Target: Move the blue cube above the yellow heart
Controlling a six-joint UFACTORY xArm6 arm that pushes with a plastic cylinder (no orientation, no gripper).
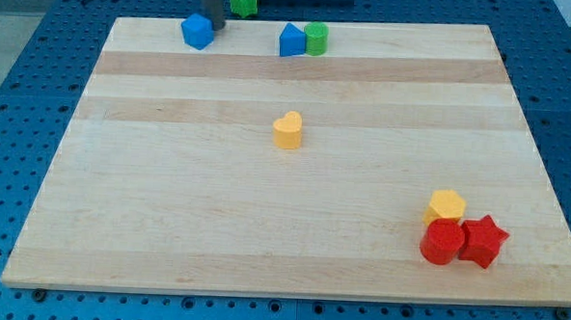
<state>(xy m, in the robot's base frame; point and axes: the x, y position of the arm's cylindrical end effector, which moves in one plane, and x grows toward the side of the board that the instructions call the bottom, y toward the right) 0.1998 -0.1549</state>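
The blue cube [197,31] sits at the board's top edge, toward the view's left. The yellow heart [288,129] lies near the board's middle, below and to the right of the cube. My tip [214,27] is at the end of the dark rod coming down from the view's top, right beside the cube's right side, touching or nearly touching it.
A green star [242,0] lies just off the board at the top. A blue house-shaped block [292,41] and a green cylinder [316,38] sit together at the top middle. A yellow hexagon [446,205], red cylinder [442,242] and red star [482,240] cluster at the bottom right.
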